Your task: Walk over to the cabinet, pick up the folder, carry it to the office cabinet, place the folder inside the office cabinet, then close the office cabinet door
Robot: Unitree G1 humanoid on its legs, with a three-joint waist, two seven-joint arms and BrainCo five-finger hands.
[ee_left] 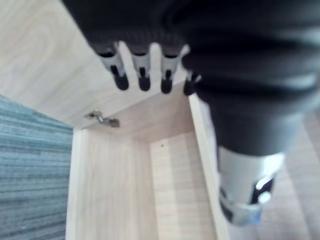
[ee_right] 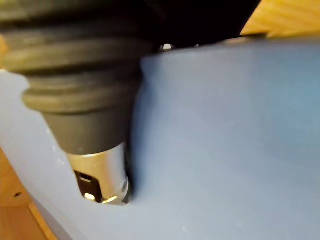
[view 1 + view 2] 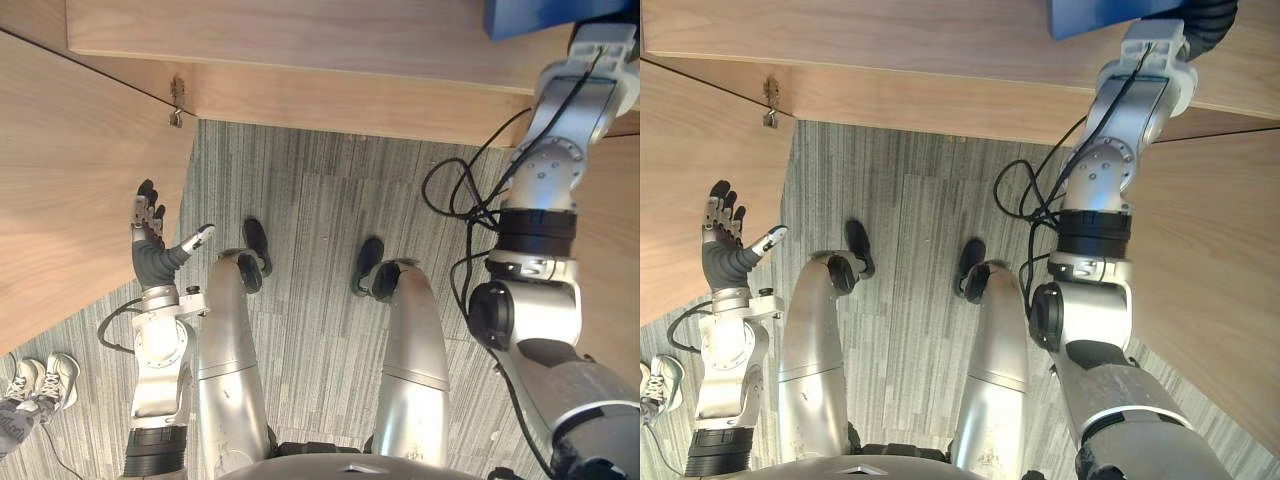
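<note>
The blue folder (image 3: 545,15) is at the far right, over the wooden office cabinet (image 3: 300,40), and its blue face (image 2: 225,125) lies right before the right wrist camera. My right arm reaches up to it, and my right hand (image 2: 102,175) has its thumb pressed on the folder's face, with the fingers hidden past its edge. My left hand (image 3: 150,225) is held up at the near left, fingers (image 1: 142,75) straight and holding nothing, close beside the open cabinet door (image 3: 80,200).
A metal hinge (image 3: 177,103) sits where the open door meets the cabinet. Another wooden panel (image 3: 1210,280) stands on the right. Grey striped carpet (image 3: 310,200) lies between them. A person's shoes (image 3: 40,385) are at the near left.
</note>
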